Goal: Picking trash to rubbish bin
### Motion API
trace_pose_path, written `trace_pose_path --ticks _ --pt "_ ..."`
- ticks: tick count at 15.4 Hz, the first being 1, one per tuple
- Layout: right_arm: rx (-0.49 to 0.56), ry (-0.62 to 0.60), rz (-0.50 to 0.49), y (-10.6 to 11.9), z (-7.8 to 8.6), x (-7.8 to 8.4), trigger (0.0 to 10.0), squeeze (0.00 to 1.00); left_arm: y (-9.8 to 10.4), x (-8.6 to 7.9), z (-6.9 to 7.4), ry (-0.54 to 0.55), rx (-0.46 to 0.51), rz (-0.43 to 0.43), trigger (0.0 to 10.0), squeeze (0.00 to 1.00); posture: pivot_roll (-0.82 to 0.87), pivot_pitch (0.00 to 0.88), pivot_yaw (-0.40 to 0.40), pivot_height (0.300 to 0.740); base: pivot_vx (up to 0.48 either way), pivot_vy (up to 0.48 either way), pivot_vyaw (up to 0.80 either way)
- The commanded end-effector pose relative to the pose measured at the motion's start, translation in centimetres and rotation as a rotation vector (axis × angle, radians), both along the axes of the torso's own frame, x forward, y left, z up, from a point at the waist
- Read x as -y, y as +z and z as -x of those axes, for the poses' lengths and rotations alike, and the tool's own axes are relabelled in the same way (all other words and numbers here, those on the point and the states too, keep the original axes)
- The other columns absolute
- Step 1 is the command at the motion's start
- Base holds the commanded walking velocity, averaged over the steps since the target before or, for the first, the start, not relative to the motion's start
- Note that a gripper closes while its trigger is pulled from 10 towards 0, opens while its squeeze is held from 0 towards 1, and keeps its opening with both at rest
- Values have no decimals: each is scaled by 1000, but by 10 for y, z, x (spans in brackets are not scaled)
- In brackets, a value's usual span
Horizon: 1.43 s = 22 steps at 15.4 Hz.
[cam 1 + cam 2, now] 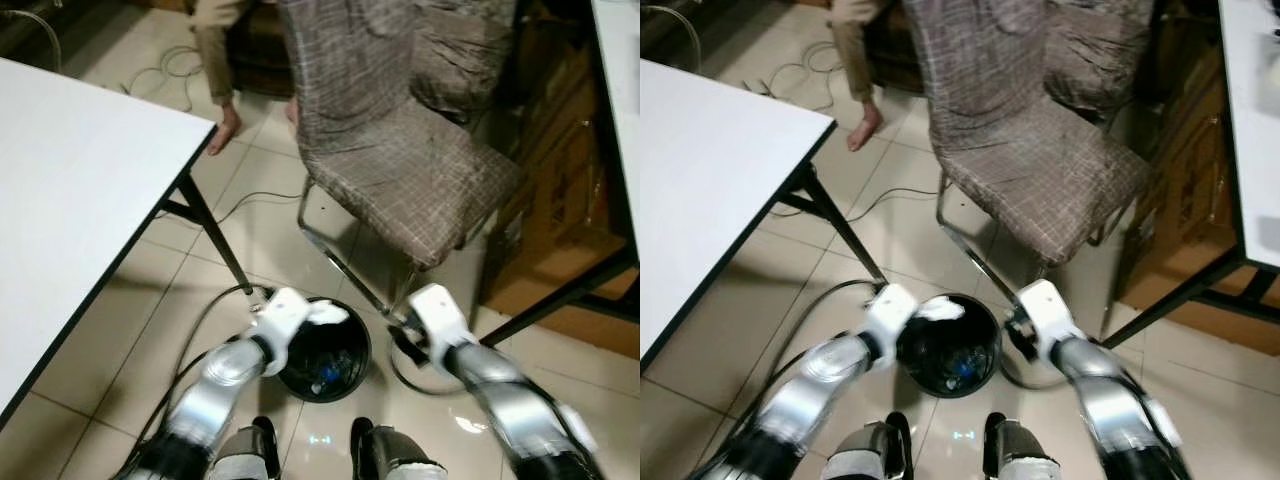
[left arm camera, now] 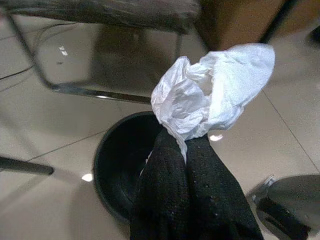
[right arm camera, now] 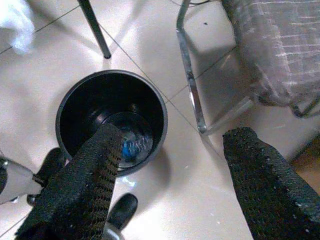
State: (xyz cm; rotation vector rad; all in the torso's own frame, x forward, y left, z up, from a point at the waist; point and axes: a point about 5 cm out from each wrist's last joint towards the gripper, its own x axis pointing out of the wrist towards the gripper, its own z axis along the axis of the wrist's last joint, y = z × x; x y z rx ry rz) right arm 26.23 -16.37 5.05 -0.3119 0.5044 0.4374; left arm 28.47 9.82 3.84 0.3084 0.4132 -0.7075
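Note:
A round black rubbish bin (image 1: 325, 385) stands on the tiled floor between my two arms, just ahead of my feet. Something blue and clear lies at its bottom (image 3: 131, 145). My left gripper (image 2: 186, 145) is shut on a crumpled white tissue (image 2: 212, 90), held over the bin's left rim; in the eye view the tissue (image 1: 328, 313) shows at the tip of the left arm. My right gripper (image 3: 170, 150) is open and empty, hovering to the right of the bin above the floor.
A chair with a brown checked cover (image 1: 400, 150) and chrome frame (image 3: 192, 95) stands just behind the bin. A white table (image 1: 70, 190) with a black leg (image 1: 215, 235) is on the left. Cardboard boxes (image 1: 560, 200) are at right. A person's bare foot rests on the floor at the back. Cables cross the floor.

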Motion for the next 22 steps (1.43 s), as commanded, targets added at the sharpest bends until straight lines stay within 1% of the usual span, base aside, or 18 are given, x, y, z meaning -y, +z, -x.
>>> trace_pose_path --ticks 1,4,5,6,7,8,10,11,12,14,16,18,19,20,22 --pt "-11 34 -9 7 8 -4 10000 0 -14 -2 5 -29 -45 -42 10000 0 -118 230 41 740 0 0 0" --pt "-8 25 2 19 21 1 10000 0 -20 0 -2 -9 -41 -70 10000 0 -136 225 48 740 0 0 0" --pt "-24 29 -5 26 31 1 10000 0 -22 0 -7 9 -21 -111 10000 0 -139 218 44 740 0 0 0" --pt "-47 53 -13 29 39 -1 10000 0 -23 -3 -11 39 -11 -130 10000 0 -137 217 42 740 0 0 0" --pt "-64 66 -17 29 42 -2 10000 0 -23 -5 -13 58 -5 -136 10000 0 -137 215 35 740 0 0 0" --pt "-89 90 -18 29 47 -3 10000 0 -23 -9 -16 93 0 -134 10000 0 -136 212 31 740 0 0 0" --pt "-111 99 -16 30 49 -5 10000 0 -24 -9 -18 109 -3 -116 10000 0 -136 212 27 740 0 0 0" --pt "-124 103 -21 31 49 -6 10000 0 -24 -7 -18 100 -7 -103 10000 0 -136 208 21 740 0 0 0" --pt "-140 129 -52 32 50 -11 10000 0 -25 -3 -17 83 -12 -95 10000 0 -135 205 20 740 0 0 0" --pt "-142 149 -77 34 52 -14 10000 0 -26 -2 -17 82 -20 -82 10000 0 -135 205 20 740 0 0 0" --pt "-161 214 -138 38 58 -20 10000 0 -27 3 -15 66 -41 -42 10000 0 -138 203 24 740 0 0 0" --pt "-167 223 -144 39 58 -21 10000 0 -27 5 -15 60 -37 -42 10000 0 -139 203 24 740 0 0 0" --pt "-172 230 -150 40 59 -22 10000 0 -27 5 -16 58 -37 -39 10000 129 -140 202 25 740 0 0 0" --pt "-174 232 -152 41 59 -23 10000 0 -27 6 -16 58 -37 -38 10000 1000 -140 202 25 740 0 0 0" --pt "-180 232 -152 40 58 -22 10000 0 -25 8 -17 61 -36 -2 10000 1000 -139 202 27 740 0 0 0"
